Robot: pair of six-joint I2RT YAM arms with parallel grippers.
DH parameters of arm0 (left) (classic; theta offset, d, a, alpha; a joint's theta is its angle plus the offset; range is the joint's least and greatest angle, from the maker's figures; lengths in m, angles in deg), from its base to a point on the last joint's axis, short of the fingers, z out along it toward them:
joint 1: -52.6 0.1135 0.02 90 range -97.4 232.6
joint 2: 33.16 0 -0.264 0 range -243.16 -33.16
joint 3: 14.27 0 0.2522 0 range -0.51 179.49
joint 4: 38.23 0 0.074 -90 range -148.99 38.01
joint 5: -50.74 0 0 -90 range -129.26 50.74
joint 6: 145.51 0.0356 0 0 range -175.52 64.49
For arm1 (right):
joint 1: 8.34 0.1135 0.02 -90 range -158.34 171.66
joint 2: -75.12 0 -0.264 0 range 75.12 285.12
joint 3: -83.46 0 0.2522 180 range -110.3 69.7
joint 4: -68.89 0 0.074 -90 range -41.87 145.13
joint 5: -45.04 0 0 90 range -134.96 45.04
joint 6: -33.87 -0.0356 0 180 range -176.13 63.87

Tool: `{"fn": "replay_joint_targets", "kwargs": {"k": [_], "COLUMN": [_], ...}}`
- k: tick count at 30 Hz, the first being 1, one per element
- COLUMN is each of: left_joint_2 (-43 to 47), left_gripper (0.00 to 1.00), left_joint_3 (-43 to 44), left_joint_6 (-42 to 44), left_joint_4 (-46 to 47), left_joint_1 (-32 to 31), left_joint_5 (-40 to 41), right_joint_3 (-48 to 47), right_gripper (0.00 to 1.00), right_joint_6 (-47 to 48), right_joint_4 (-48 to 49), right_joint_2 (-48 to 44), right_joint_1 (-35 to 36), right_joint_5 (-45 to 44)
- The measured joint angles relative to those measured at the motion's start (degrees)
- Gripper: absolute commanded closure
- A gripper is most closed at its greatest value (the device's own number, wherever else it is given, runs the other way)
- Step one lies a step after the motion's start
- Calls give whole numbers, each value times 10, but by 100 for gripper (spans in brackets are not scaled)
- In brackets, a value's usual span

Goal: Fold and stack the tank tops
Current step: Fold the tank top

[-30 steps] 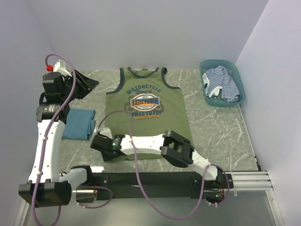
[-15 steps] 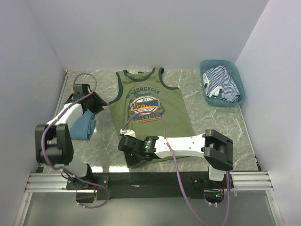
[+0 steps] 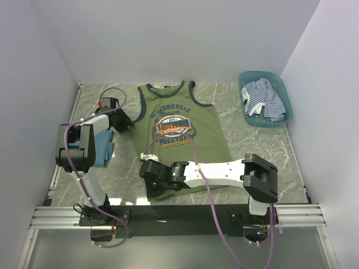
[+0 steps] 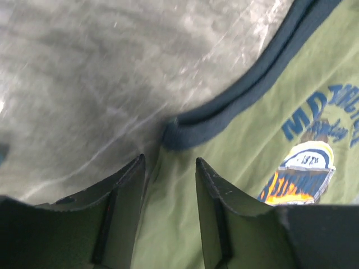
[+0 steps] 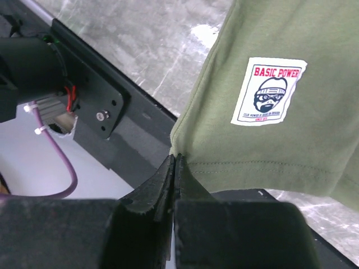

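1. The bench [image 3: 263, 151] is a grey-green marbled slab enclosed by pale walls.
2. The olive-green tank top [image 3: 210, 126] lies face up at the middle of the bench, straps toward the back wall. Its body is skewed, with the lower left part drawn in toward the centre.
3. The right arm [image 3: 224, 171] stretches leftward along the near edge of the bench, over the hem of the olive-green tank top. The left arm [image 3: 84, 145] reaches from the left side toward that top's left armhole.
4. The teal plastic basket [image 3: 287, 101] sits in the far right corner, well apart from the arms. The striped tank top [image 3: 266, 101] is bunched inside it.
5. The teal-blue tank top [image 3: 104, 150] lies folded at the left of the bench, partly hidden under the left arm.
6. The round orange-blue graphic [image 3: 173, 126] sits on the chest of the olive-green tank top, under blue lettering.
7. The right gripper [image 5: 174, 159] has its fingers pressed together, pinching the lower left hem corner of the olive-green tank top.
8. The left gripper [image 4: 169, 162] has its jaws apart, poised over olive cloth just short of the navy-bound armhole edge [image 4: 224, 120].
9. A white "BASIC POWER" label [image 5: 269, 89] sits on the cloth near the pinched hem.
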Motion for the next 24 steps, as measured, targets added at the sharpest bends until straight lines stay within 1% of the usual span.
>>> {"fn": "replay_joint_targets", "kwargs": {"k": [4,5,6,7,8,11,15,20,24], "left_joint_2": [-30,-36,-41,-46,-48,-51,-51,-51,-50], "left_gripper": [65,70,78,82,91,99,99,99,99], "left_joint_3": [26,34,40,45,48,60,77,97,110], "left_joint_6": [5,7,8,11,12,19,29,40,51], "left_joint_4": [4,4,5,4,2,-10,-34,-54,-67], "left_joint_1": [-6,-7,-8,-8,-9,-9,-10,-10,-9], "left_joint_5": [12,18,25,31,36,60,101,139,153], "right_joint_3": [0,0,0,0,0,0,-7,-70,-110], "right_gripper": [100,100,100,100,100,100,100,100,100], "right_joint_6": [-5,-6,-7,-9,-10,-14,-18,-22,-27], "right_joint_4": [7,8,9,8,9,12,29,40,52], "right_joint_2": [0,0,0,0,0,1,23,94,131], "right_joint_1": [0,0,0,0,0,0,0,0,-1], "right_joint_5": [12,14,16,16,16,21,38,69,93]}}
